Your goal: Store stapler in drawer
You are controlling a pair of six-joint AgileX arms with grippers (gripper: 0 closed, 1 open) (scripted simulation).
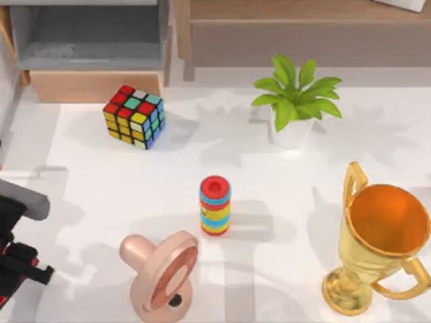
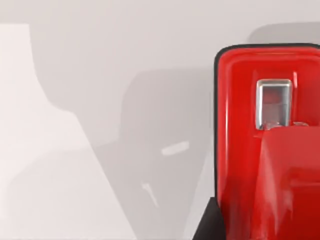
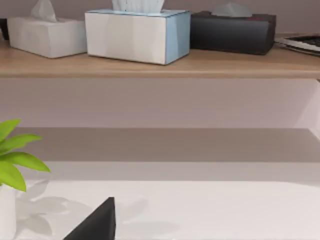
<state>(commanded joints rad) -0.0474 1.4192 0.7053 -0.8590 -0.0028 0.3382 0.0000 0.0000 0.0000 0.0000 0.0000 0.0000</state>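
Stapler point(image 2: 250, 150) sits close under the left gripper point(image 1: 20, 266), at the desk's point(image 1: 283, 195) 8 o'clock edge. Cannot tell finger state. Drawer point(image 1: 87, 40) stands open at 11 o'clock. Judged rigid, light, glossy-slick: grip across the narrow sides, mid-length. Right arm parked.

The top camera hangs over the counter point(image 1: 269, 202), looking down. The left wrist camera sits very close above the red stapler point(image 2: 270, 150), facing the counter. The right wrist camera looks level across the counter toward a shelf point(image 3: 160, 65); it shares the plant point(image 1: 296, 97) with the top view.
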